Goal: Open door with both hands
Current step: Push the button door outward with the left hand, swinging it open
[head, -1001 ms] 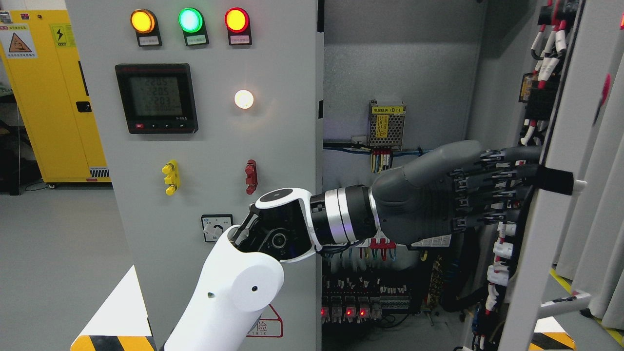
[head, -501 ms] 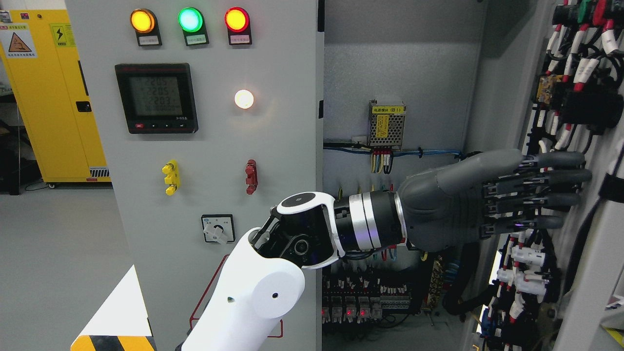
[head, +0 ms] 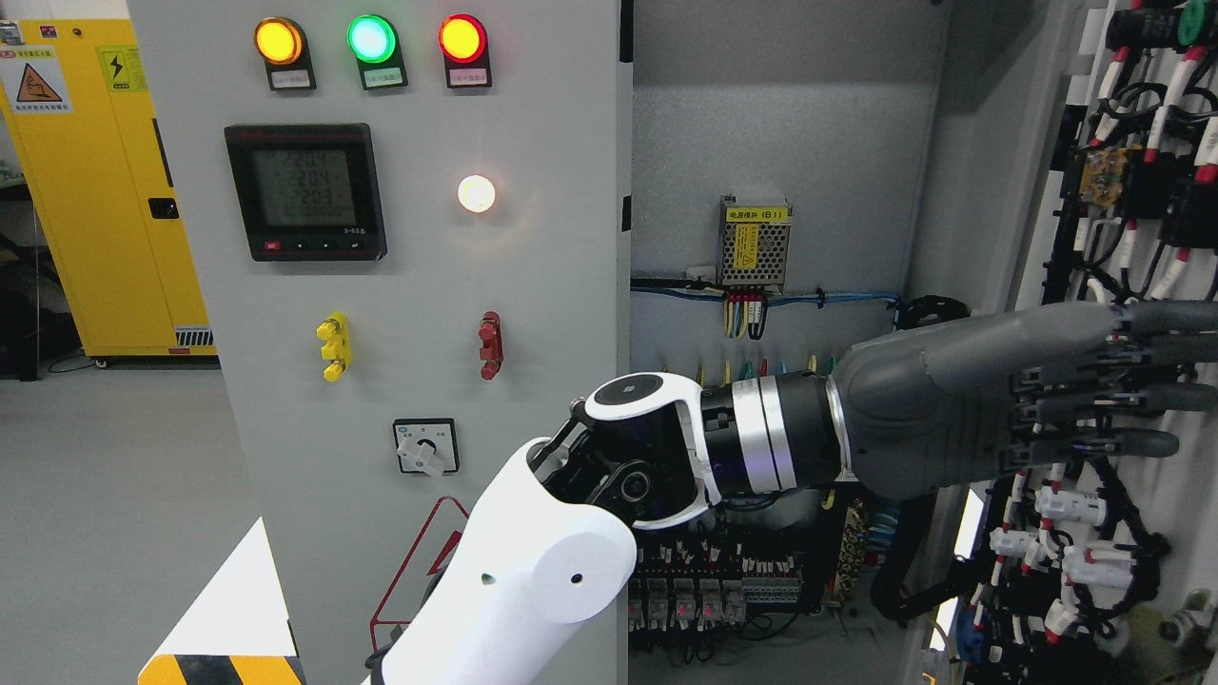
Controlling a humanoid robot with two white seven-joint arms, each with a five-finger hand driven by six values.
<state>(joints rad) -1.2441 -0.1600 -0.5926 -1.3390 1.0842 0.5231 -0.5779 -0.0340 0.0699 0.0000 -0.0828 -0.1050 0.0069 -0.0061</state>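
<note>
The cabinet's right door stands swung wide to the right, its inner face with red, white and black wiring turned toward me. My left hand reaches across from the lower left, its grey fingers stretched out flat against that inner face, holding nothing. The fingertips run to the picture's right edge. The left door stays closed, carrying three lamps, a meter and switches. My right arm does not show.
Behind the arm lies the cabinet interior, with a small power supply and rows of terminals at the bottom. A yellow cabinet stands at the far left on the grey floor.
The right door has swung further open to the right. My left hand followed it rightward and slightly down, its fingers staying flat on the door's inner side.
</note>
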